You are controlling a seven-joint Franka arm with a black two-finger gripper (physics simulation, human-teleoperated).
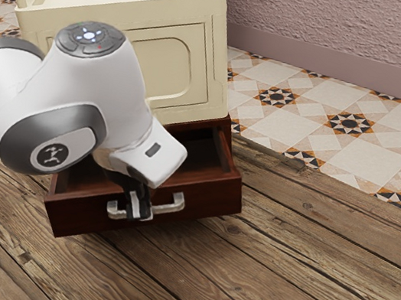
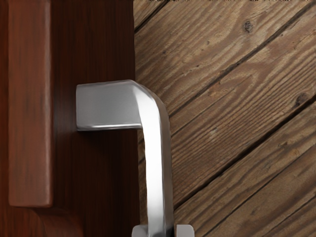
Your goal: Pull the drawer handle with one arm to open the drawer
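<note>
Pinching the silver bar handle with the gripper, near the middle of the dark red wooden drawer, at six o'clock from the cream cabinet body. Already drawn well out toward five o'clock in the exterior view, with the hollow interior exposed. Looks mostly or wholly done; at most, pull a little farther along the same line, then release the handle.

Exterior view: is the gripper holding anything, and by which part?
The gripper holds the drawer handle, one finger on each side of its bar, around the middle.
</note>
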